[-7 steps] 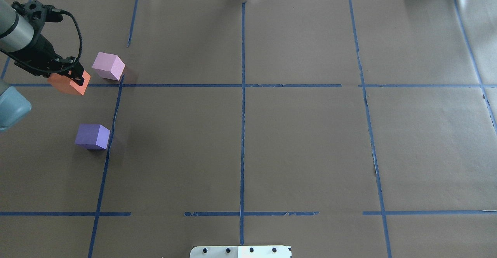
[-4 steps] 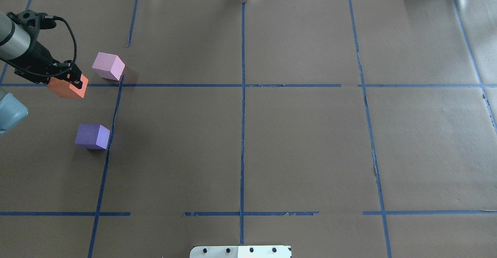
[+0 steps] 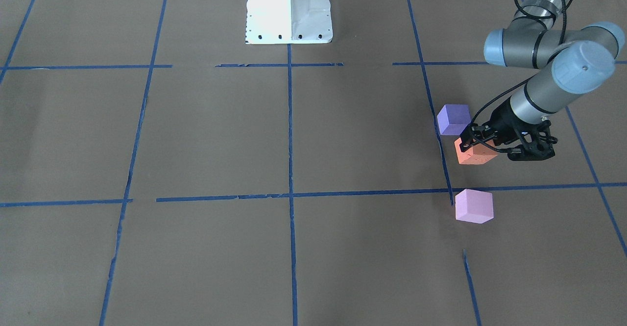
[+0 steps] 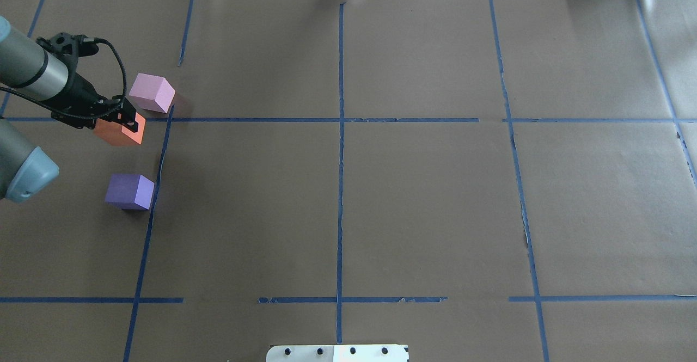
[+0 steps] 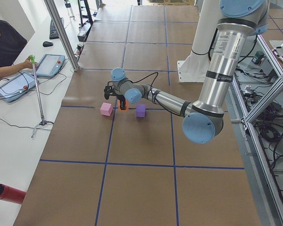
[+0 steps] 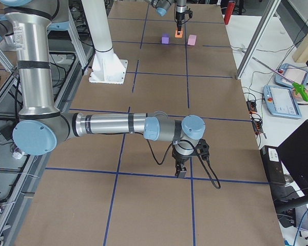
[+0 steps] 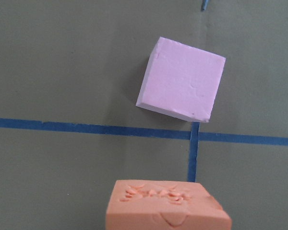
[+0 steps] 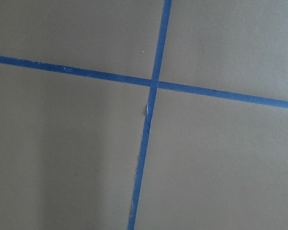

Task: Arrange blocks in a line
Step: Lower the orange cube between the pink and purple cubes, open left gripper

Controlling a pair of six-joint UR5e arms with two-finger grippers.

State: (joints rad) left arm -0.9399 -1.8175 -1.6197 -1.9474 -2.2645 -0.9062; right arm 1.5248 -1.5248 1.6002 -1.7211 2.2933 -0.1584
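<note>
One risk I saw: my left end effector (image 4: 126,121), gripping the orange block (image 4: 111,133), could knock the nearby pink block (image 4: 152,93)

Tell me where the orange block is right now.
Overhead view, far left: the orange block sits in the left gripper, between the pink block and the purple block.

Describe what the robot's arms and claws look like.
Both arms, left arm and right arm, are silver-grey tubes joined by rounded pale-blue joint caps. Each ends in a black two-finger claw: left claw, right claw. A thin black cable loops along each wrist.
</note>
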